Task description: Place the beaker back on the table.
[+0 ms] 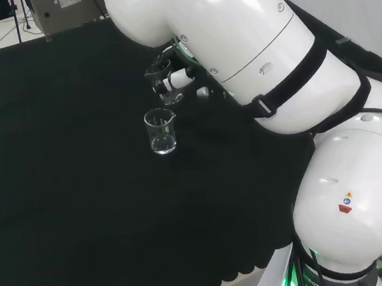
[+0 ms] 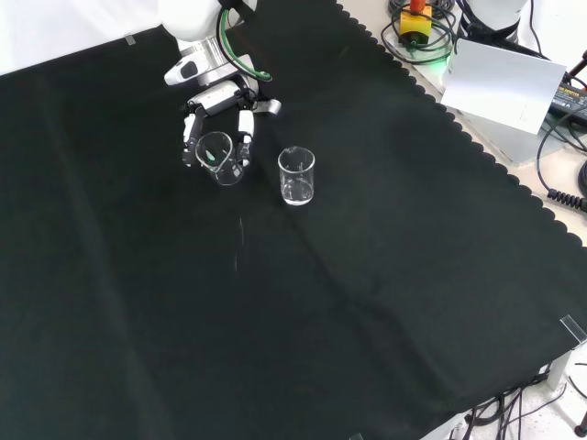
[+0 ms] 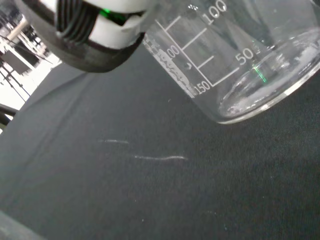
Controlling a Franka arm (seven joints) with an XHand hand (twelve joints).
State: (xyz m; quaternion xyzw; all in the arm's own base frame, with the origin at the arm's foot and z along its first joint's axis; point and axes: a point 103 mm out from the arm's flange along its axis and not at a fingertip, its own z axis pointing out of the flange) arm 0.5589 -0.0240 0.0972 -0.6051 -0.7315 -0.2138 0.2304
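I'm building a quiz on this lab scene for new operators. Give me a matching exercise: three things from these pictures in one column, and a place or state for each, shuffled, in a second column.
Things:
1. hand
2. held beaker
3. free beaker

Places or states:
A. stands upright on the black cloth, nothing touching it
B. tilted, gripped between the fingers
C. curled round a glass vessel, under the white arm in the front view

Pairs: 1-C, 2-B, 3-A
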